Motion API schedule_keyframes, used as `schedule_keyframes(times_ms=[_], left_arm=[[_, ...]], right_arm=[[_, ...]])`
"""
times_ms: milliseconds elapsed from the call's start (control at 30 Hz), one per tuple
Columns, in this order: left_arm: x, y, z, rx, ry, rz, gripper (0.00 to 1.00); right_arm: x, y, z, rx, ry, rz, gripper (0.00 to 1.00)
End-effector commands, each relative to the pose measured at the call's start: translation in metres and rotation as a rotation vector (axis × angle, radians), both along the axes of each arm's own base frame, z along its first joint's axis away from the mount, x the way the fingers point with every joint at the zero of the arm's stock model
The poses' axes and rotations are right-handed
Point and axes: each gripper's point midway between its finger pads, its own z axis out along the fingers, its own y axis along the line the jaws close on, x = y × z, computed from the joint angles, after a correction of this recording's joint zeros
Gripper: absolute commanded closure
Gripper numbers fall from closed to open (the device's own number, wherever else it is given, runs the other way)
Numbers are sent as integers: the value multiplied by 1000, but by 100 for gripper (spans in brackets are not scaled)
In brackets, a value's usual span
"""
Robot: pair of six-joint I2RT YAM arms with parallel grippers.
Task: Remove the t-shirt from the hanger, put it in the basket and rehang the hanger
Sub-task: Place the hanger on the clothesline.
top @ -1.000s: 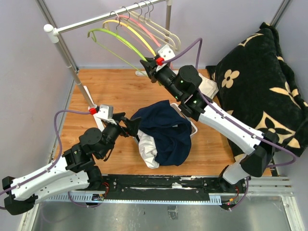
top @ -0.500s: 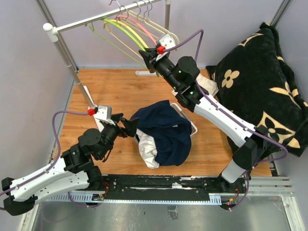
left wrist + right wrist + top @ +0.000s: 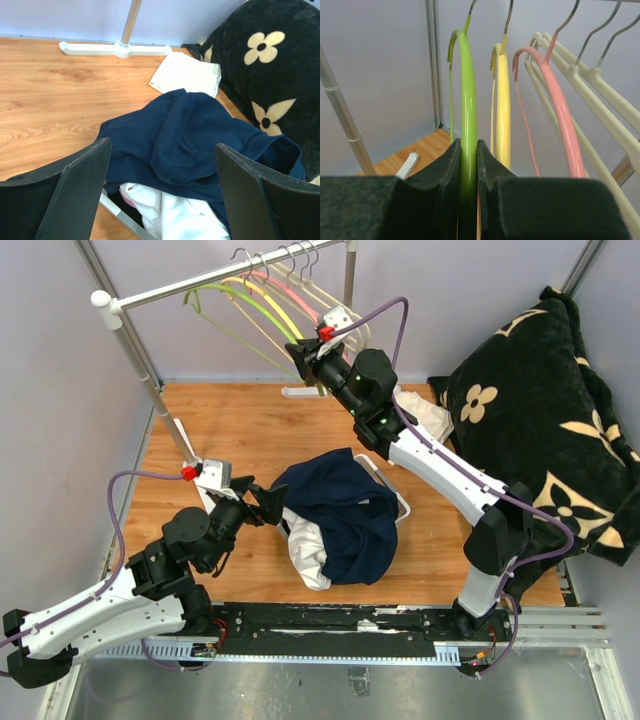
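A dark blue t-shirt (image 3: 343, 513) lies crumpled over white cloth in a white basket; it also shows in the left wrist view (image 3: 200, 135). A green hanger (image 3: 240, 308) hangs on the rail with no garment on it. My right gripper (image 3: 298, 352) is shut on the green hanger's arm (image 3: 468, 165), up by the rail. My left gripper (image 3: 268, 502) is open and empty, just left of the t-shirt, with its fingers (image 3: 82, 185) spread wide.
Yellow (image 3: 503, 110), pink (image 3: 560, 110) and cream (image 3: 600, 90) hangers hang beside the green one on the rail (image 3: 200, 280). The rack's post (image 3: 150, 365) stands left. A black flowered cushion (image 3: 545, 410) fills the right. A folded white cloth (image 3: 185, 75) lies behind the basket.
My right gripper has carried the green hanger level toward the rail, where it now hangs among the others. My left arm has hardly moved.
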Motion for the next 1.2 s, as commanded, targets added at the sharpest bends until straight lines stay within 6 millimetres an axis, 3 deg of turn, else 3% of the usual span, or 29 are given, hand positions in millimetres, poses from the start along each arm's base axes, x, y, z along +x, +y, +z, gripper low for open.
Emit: schedule_keyframes(times_ms=[0,100,167,267,367,433,667,1000,1167], left_arm=[[2,6,2,-10,-5,31,11],[2,7,7,-11,-12,32,10],[2,7,11,-6,-23,29,1],[4,6,18,-3,-34,35,0],[7,4,23,16,-34,41,0],[9,2,24,26,-31,44,0],[13,-7,34,8,-47,38,0],[20,-18,32,53,-34,37,0],[20,-28,38,34,-62,4,0]], right_arm=[[-6,-9,41,102,-66,20,99],[-7,-9,33,95,-49,22,99],[-9,-11,30,92,-41,20,97],[-11,-16,25,85,-33,9,88],[-12,-21,22,74,-26,-5,84],[-14,-23,21,70,-25,-9,75],[-28,-43,34,66,-58,-37,58],[-68,-88,57,74,-126,-84,49],[-103,-135,57,69,-137,-155,45]])
